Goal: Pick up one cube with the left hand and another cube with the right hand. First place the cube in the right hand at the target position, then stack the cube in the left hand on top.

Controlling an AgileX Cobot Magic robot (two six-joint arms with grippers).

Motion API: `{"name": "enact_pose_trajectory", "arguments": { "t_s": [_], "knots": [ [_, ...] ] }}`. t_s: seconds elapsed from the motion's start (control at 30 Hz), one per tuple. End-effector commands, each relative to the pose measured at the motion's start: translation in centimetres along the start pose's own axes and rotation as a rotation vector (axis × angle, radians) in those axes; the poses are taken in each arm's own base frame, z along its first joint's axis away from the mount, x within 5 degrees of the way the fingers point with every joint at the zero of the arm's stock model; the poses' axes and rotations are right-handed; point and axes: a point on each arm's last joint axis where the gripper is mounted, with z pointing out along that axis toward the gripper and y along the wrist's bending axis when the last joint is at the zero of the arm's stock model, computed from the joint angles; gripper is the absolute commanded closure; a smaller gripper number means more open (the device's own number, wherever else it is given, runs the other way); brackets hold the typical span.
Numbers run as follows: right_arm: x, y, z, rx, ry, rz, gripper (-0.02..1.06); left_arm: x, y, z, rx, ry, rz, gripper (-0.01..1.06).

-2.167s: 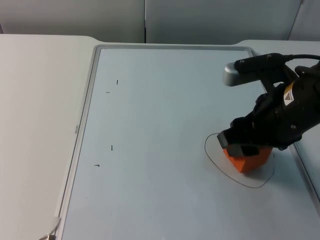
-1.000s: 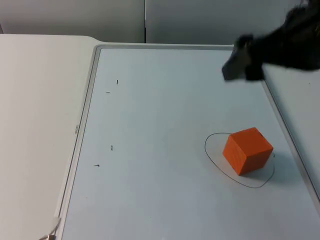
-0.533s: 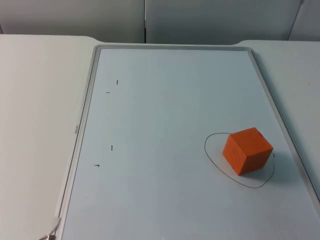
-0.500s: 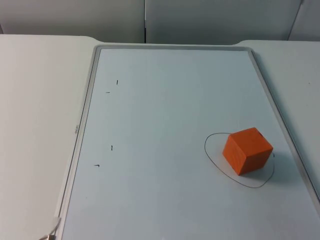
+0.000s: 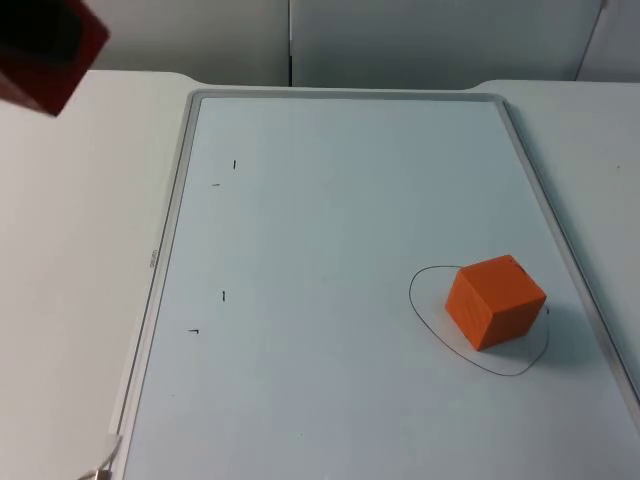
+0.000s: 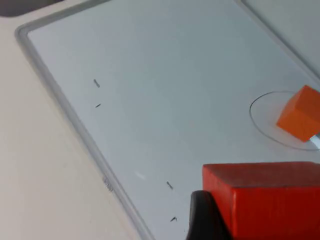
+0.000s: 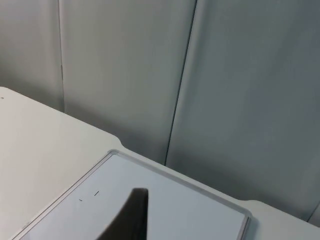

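Presently, no legible brand or label can be read: the whiteboard (image 5: 330, 230) carries only short black tick marks (image 5: 223, 295), and a small print on its left frame is too small to make out.

Left gripper (image 6: 235, 220): closed on the red cube (image 6: 265, 200), which sits clamped against the black fingertip (image 6: 202, 217) in the left wrist view. In the top view the red cube (image 5: 45, 50) is raised in the air over the white table (image 5: 70, 260), outside the left frame of the whiteboard.

Ahead of and below the left gripper, well apart from it, the orange cube (image 6: 300, 114) rests on the whiteboard inside the hand-drawn black outline (image 6: 260, 117). In the top view the orange cube (image 5: 495, 302) stands turned at an angle within the outline (image 5: 425, 320), near the right frame.

Right gripper: one black fingertip (image 7: 131, 215) is visible, raised above the far end of the whiteboard and facing the grey partition wall (image 7: 200, 80); it is open
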Motion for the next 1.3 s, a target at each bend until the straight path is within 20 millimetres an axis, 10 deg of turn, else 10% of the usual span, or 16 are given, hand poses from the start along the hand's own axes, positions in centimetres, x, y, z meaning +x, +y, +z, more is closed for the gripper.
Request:
{"name": "enact_pose_trajectory", "arguments": {
  "t_s": [0.0, 0.33, 0.73, 1.27],
  "knots": [
    [0.0, 0.0, -0.1, 0.002, -0.005, -0.013, 0.06, -1.4, -0.5, 0.8, 0.033, -0.024, 0.017, 0.97],
    [0.0, 0.0, -0.1, 0.001, 0.001, -0.014, 0.06, -6.4, -7.0, 10.0, 0.232, 0.084, 0.208, 0.97],
    [0.3, 0.0, -0.1, -0.002, 0.03, -0.013, 0.06, -7.2, -11.4, 23.3, 0.292, 0.299, 0.302, 0.97],
    [0.6, 0.1, -0.1, -0.008, 0.063, -0.006, 0.06, -5.1, -15.5, 29.7, 0.284, 0.468, 0.531, 0.97]
  ]
}}
